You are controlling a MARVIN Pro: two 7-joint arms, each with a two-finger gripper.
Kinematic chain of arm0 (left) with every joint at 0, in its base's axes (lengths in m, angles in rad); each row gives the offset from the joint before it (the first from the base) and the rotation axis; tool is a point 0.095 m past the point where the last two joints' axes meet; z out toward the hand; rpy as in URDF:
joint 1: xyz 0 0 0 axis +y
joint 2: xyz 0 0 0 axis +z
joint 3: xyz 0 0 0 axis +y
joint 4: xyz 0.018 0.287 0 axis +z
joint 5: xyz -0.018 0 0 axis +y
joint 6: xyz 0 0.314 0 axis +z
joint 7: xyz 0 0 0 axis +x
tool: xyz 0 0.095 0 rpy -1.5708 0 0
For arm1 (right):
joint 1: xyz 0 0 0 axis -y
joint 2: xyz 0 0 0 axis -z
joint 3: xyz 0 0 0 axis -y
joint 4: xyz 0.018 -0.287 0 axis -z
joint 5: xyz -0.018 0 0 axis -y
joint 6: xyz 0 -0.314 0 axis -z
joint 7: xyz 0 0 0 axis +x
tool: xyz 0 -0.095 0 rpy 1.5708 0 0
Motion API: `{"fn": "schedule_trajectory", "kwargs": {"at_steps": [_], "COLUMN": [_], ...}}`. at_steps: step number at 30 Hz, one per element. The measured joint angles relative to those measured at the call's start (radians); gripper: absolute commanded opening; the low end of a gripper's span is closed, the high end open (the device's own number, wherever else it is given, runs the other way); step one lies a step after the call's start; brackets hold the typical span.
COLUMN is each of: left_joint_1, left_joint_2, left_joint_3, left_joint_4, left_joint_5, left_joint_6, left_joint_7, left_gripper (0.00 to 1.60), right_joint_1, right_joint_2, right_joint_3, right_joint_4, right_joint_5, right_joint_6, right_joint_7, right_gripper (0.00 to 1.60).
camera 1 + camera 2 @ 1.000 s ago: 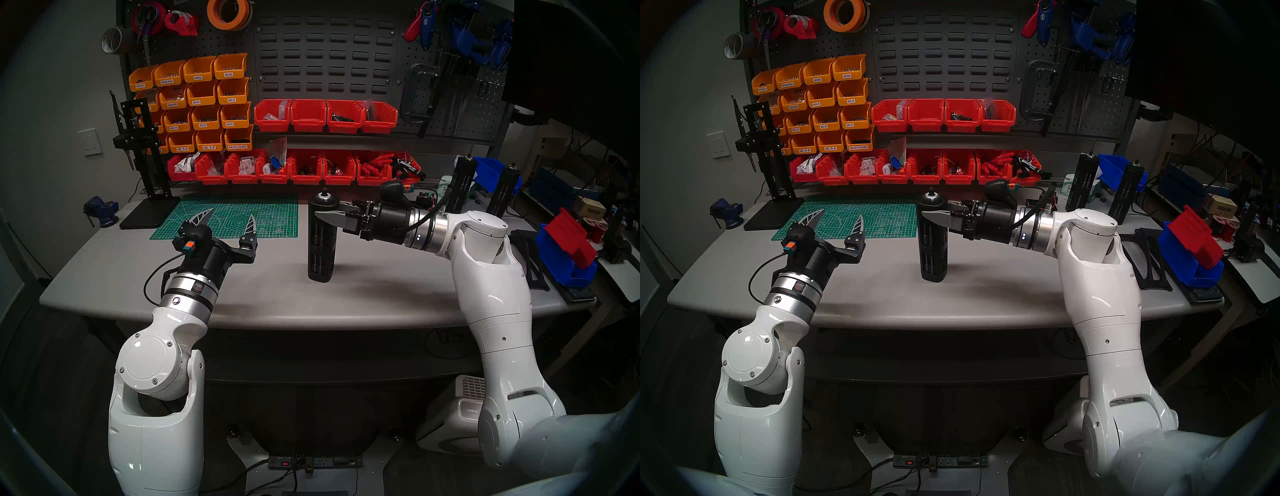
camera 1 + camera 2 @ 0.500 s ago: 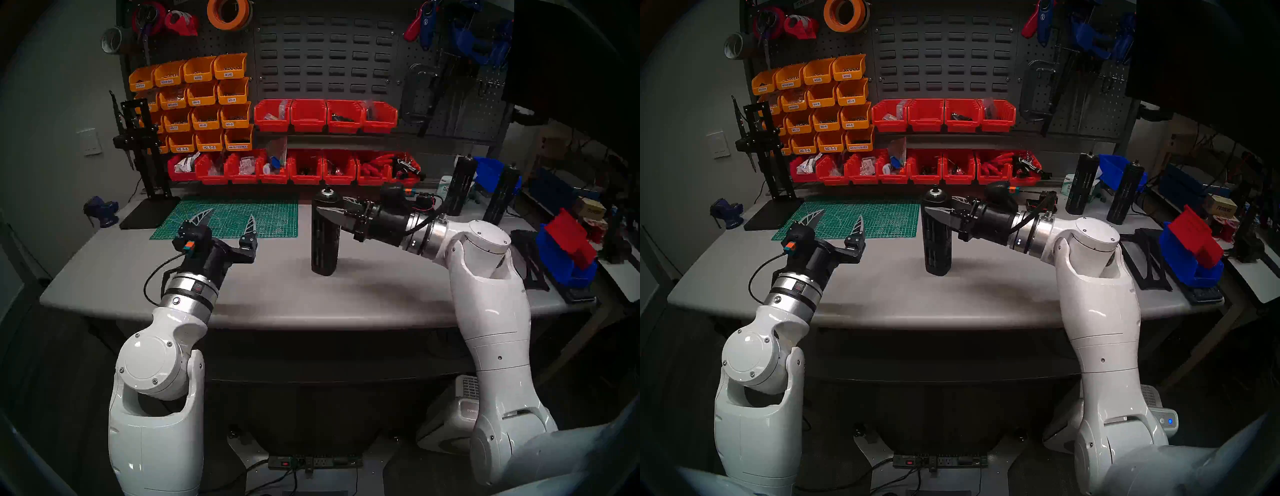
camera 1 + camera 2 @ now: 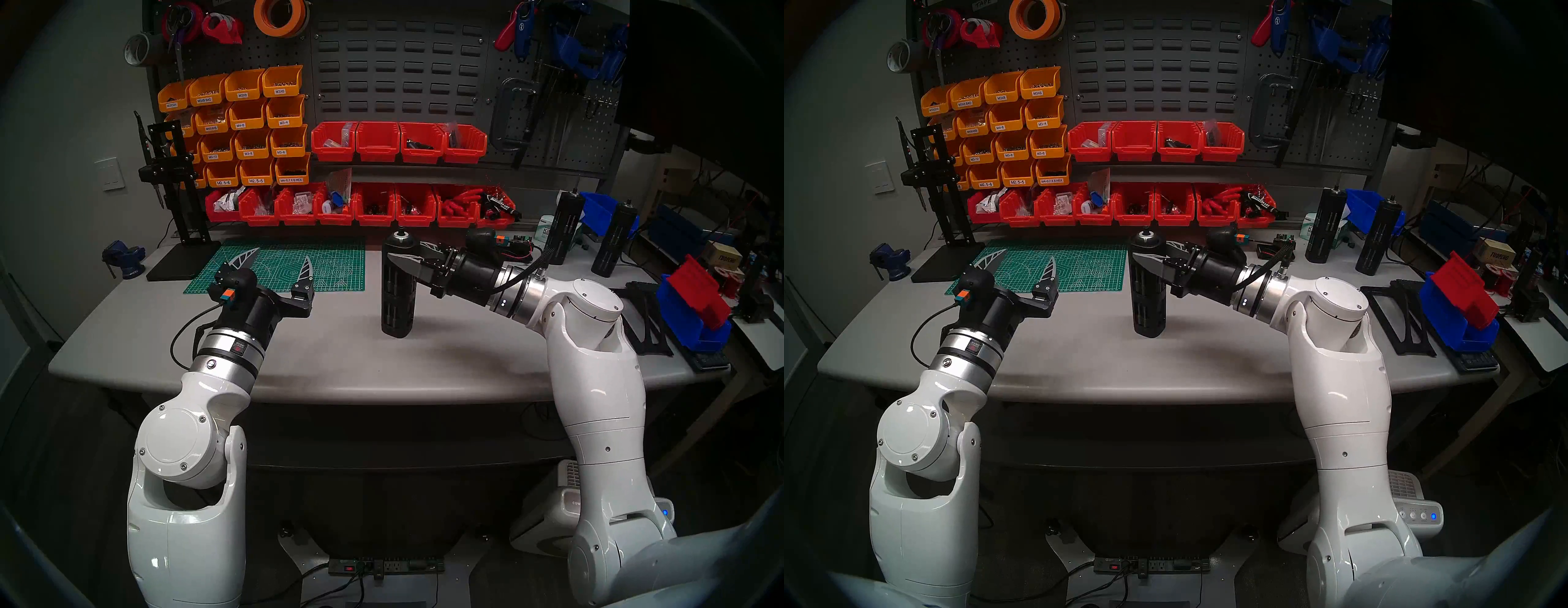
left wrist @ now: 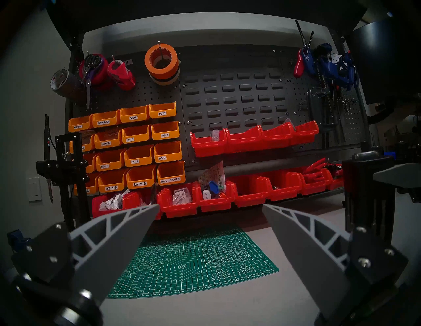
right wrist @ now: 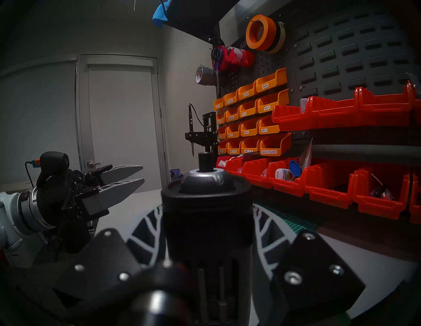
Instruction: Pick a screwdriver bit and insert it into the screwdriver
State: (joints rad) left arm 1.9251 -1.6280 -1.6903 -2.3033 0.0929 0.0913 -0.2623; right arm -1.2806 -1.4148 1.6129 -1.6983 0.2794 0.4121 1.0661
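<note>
The screwdriver (image 3: 398, 305) (image 3: 1148, 305) is a tall black cylinder with slotted windows, upright on the grey table right of the green mat. My right gripper (image 3: 402, 254) (image 3: 1149, 253) is shut on its upper part from the right, one finger on each side (image 5: 207, 227). Up close, the screwdriver (image 5: 207, 216) shows its silver ring and nub. Thin metal pins that look like screwdriver bits (image 5: 201, 286) stand behind its windows. My left gripper (image 3: 281, 257) (image 3: 1029, 257) (image 4: 210, 207) hovers open and empty over the mat's near edge, to the screwdriver's left.
A green cutting mat (image 3: 335, 259) lies at centre left. Behind it stands a row of red bins (image 3: 373, 208), at the back left a black stand (image 3: 174, 199) with a pen-shaped tool. Two more black cylinders (image 3: 566, 225) (image 3: 615, 240) stand back right, near a blue bin (image 3: 695, 310).
My right arm shifted the screwdriver slightly right and away, and its elbow swung inward. The left gripper edged a little upward over the mat, still open.
</note>
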Motion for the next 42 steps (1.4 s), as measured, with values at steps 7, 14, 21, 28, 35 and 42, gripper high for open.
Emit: {"fn": "schedule_trajectory", "kwargs": {"at_steps": [7, 14, 21, 28, 35, 42], "left_joint_1": [-0.004, 0.014, 0.052, 0.079, 0.099, 0.124], "left_joint_2": [0.013, 0.027, 0.04, 0.059, 0.073, 0.076], "left_joint_3": [-0.002, -0.001, 0.012, 0.039, 0.062, 0.055], "left_joint_4": [-0.056, -0.06, -0.054, -0.031, -0.01, -0.032], "left_joint_5": [-0.028, -0.062, -0.106, -0.127, -0.14, -0.163], "left_joint_6": [0.055, 0.063, 0.056, 0.042, 0.027, 0.037], "left_joint_7": [-0.038, -0.085, -0.144, -0.199, -0.239, -0.26], "left_gripper": [1.6, 1.6, 1.6, 1.6, 1.6, 1.6], "right_joint_1": [-0.003, -0.004, -0.004, -0.003, -0.002, -0.002], "right_joint_2": [-0.003, -0.006, -0.008, -0.009, -0.01, -0.013], "right_joint_3": [0.005, 0.011, 0.014, 0.016, 0.017, 0.017], "right_joint_4": [0.0, 0.0, 0.002, 0.005, 0.006, 0.007], "right_joint_5": [0.001, 0.001, 0.0, -0.001, -0.002, -0.005], "right_joint_6": [0.0, 0.0, 0.0, 0.0, 0.0, 0.001], "right_joint_7": [0.0, 0.0, 0.005, 0.014, 0.019, 0.021], "right_gripper": [0.0, 0.0, 0.0, 0.0, 0.0, 0.0]}}
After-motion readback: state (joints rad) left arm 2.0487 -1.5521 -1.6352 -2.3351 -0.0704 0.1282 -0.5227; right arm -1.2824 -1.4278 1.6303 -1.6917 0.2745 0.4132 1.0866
